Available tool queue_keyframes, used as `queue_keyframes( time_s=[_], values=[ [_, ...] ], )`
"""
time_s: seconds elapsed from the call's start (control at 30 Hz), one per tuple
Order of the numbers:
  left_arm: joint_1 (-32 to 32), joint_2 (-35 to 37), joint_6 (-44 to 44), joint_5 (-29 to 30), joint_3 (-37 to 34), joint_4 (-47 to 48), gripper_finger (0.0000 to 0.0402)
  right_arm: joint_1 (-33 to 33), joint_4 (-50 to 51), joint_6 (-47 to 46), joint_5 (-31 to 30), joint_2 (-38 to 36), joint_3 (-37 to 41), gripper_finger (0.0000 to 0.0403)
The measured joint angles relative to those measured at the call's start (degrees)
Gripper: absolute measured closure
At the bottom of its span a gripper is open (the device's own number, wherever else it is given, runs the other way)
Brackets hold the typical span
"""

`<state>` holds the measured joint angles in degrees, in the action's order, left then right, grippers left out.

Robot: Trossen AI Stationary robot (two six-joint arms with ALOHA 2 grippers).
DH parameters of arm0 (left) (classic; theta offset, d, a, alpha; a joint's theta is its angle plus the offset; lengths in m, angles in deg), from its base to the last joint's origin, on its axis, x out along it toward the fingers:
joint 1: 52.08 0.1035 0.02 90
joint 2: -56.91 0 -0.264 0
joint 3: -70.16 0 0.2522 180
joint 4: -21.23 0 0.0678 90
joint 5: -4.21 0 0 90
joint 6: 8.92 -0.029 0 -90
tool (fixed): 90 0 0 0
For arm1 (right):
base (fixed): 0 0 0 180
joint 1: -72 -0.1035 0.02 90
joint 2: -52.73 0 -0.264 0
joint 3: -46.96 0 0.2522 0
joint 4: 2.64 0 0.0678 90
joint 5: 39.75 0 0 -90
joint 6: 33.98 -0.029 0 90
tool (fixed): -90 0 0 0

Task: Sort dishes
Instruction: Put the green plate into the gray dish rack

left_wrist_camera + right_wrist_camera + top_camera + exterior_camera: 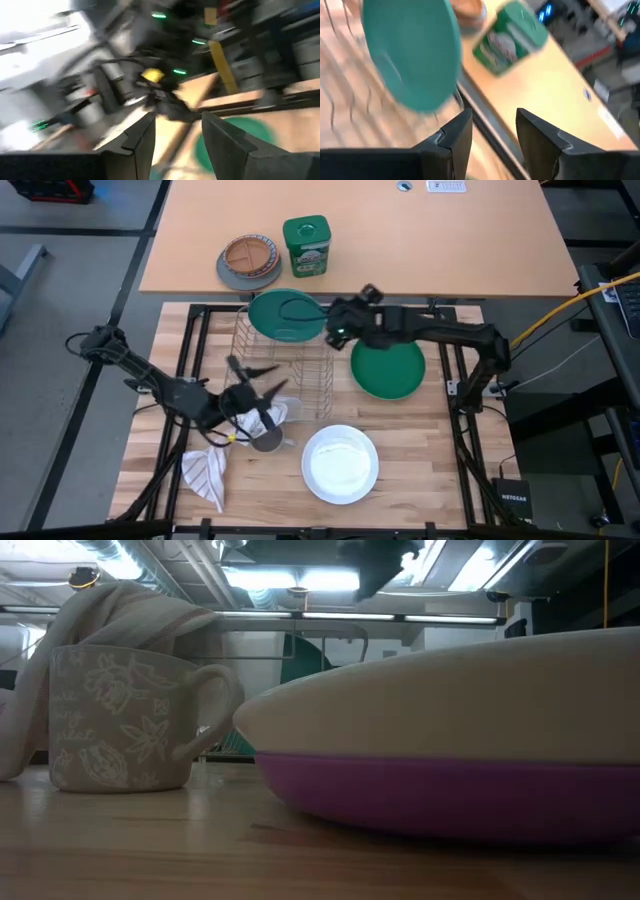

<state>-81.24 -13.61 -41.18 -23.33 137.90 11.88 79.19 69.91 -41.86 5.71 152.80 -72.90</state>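
A teal plate rests tilted on the far end of a wire rack; it also shows in the right wrist view. A darker green plate lies flat on the table, right of the rack. A white plate sits near the front edge on a purple plate. My right gripper is open and empty, just right of the teal plate's rim. My left gripper is open and empty at the rack's near left corner.
A patterned grey mug with a cloth behind it stands near the left gripper. A striped towel lies at the front left. A tan and grey divided plate and a green tin stand on the far table.
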Motion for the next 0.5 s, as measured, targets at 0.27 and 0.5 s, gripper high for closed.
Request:
queue_keyframes(
  time_s=[0.27, 0.5],
  values=[
    [15.0, 0.0, 27.3, -38.0, 0.0, 17.3, 0.0249, 2.3, 31.7, -15.7, 8.0, -8.8, -4.8, 0.0246],
    [26.0, 0.0, 41.2, -60.1, 0.0, 18.2, 0.0249, 6.9, 27.5, -18.9, 13.7, -26.1, 14.3, 0.0246]
  ],
)
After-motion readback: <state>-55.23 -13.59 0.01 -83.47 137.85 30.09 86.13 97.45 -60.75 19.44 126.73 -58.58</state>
